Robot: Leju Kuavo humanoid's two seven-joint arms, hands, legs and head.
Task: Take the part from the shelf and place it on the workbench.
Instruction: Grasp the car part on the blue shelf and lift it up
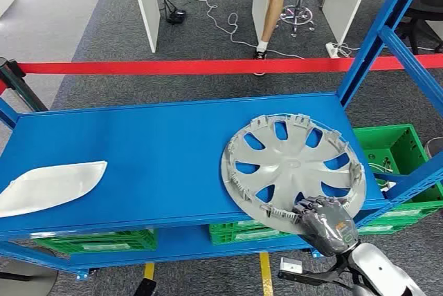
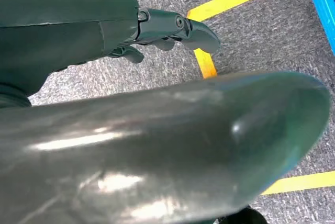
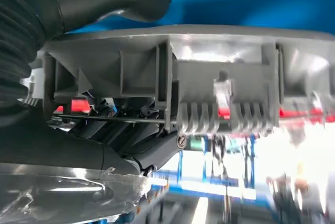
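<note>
Gripping the round grey plastic hubcap (image 1: 293, 164) at the blue metal shelf's (image 1: 131, 137) front edge, apparently clamped, the right robot hand (image 1: 324, 221) hasn't lifted it.

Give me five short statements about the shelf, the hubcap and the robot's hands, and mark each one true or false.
1. The grey hubcap lies on the blue shelf, near its right end. True.
2. The right hand grips the hubcap's near rim. True; the right wrist view shows fingers on one side of the rim and the thumb on the other.
3. The left hand holds the white panel. False; it hangs over the floor holding nothing.
4. The crates under the shelf are red. False; they are green.
5. The hubcap sits at the shelf's left end. False; the white panel lies there.
</note>
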